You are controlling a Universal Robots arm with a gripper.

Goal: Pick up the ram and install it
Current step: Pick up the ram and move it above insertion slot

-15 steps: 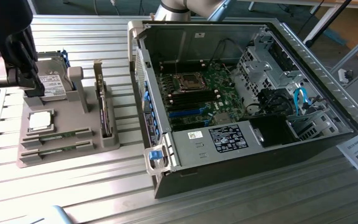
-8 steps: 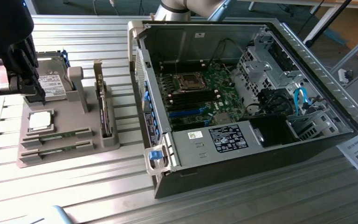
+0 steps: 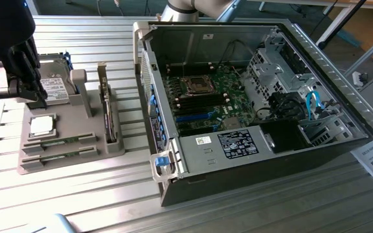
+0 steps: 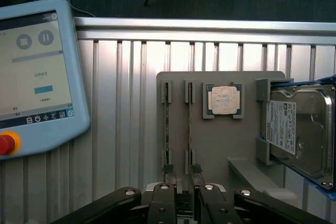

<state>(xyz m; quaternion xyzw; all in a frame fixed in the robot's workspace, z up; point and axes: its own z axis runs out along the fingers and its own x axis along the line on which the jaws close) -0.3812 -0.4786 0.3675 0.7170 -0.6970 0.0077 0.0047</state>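
Observation:
Two ram sticks (image 4: 167, 129) (image 4: 190, 129) stand on edge side by side in slots of a grey holder (image 4: 220, 145). In the exterior view they are thin green strips (image 3: 57, 142) (image 3: 56, 156) at the holder's near end. My black gripper (image 4: 185, 203) hangs above the holder, just beyond one end of the sticks. Its fingers (image 4: 163, 203) stand open by a narrow gap with nothing held between them. From the exterior view the gripper (image 3: 36, 92) is high over the holder's far left part, near the hard drive.
The holder also carries a square silver processor (image 4: 223, 99), a hard drive (image 4: 299, 129) and an upright card (image 3: 110, 116). An open computer case (image 3: 251, 160) with its motherboard (image 3: 206, 97) lies on the exterior view's right. A teach pendant (image 4: 37, 77) rests beside the holder.

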